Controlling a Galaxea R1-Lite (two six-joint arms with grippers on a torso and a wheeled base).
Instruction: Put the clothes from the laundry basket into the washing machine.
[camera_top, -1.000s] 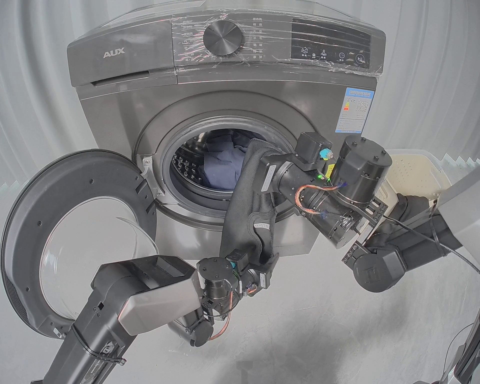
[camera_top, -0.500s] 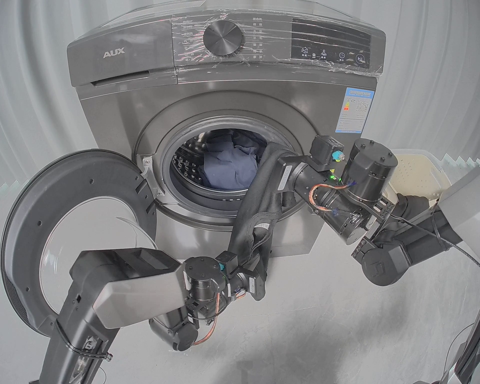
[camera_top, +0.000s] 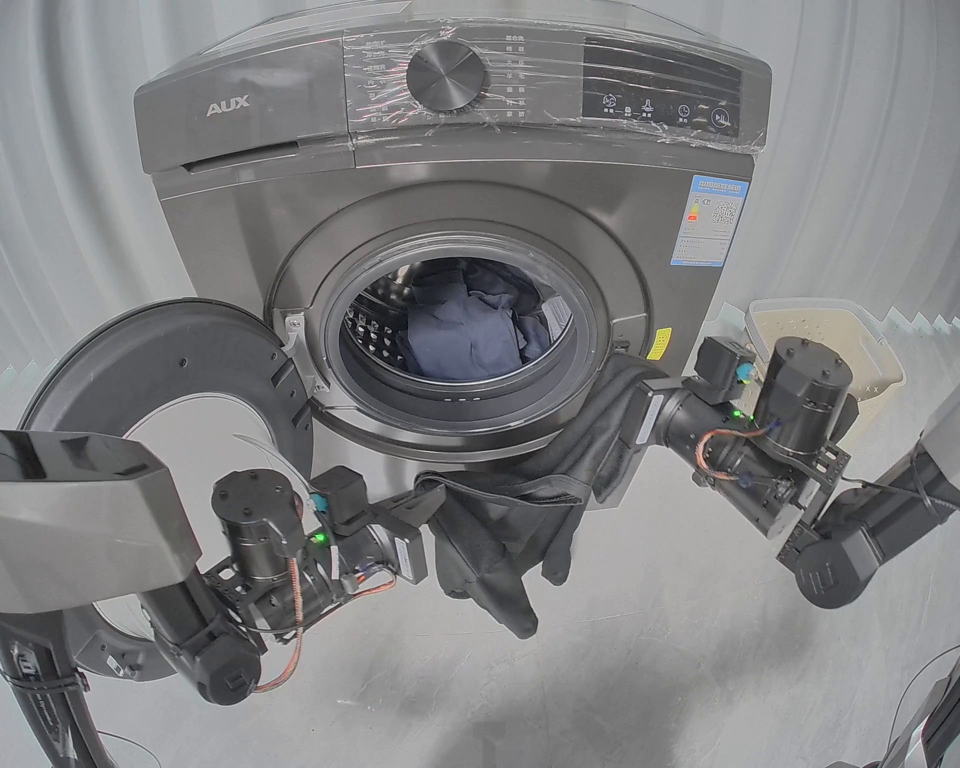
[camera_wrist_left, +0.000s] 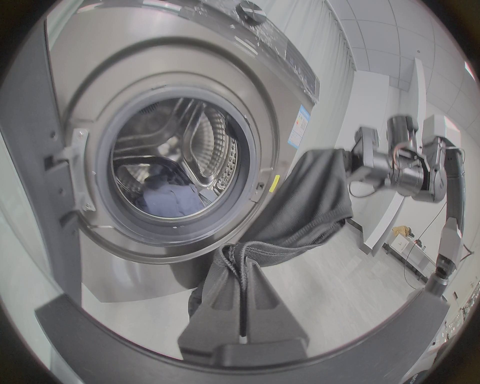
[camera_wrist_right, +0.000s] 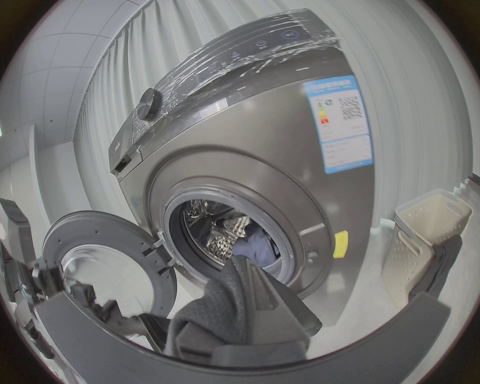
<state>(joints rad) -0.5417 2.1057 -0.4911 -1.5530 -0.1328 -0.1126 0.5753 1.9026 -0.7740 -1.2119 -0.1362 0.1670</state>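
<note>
Pale floor, dark garment stretched left-to-right, left end effector, right end effector each clamping it

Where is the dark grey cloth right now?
In the head view, the dark grey cloth hangs between the left gripper and the right gripper, below the grey washing machine's opening.

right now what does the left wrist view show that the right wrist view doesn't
Left wrist view adds: the right end effector farther off, shut on the far end of the dark garment, which hangs stretched between the two arms. Right wrist view adds: the laundry basket on the floor beside the washing machine. Both: the washing machine, the blue clothes in its drum, and the dark garment.
</note>
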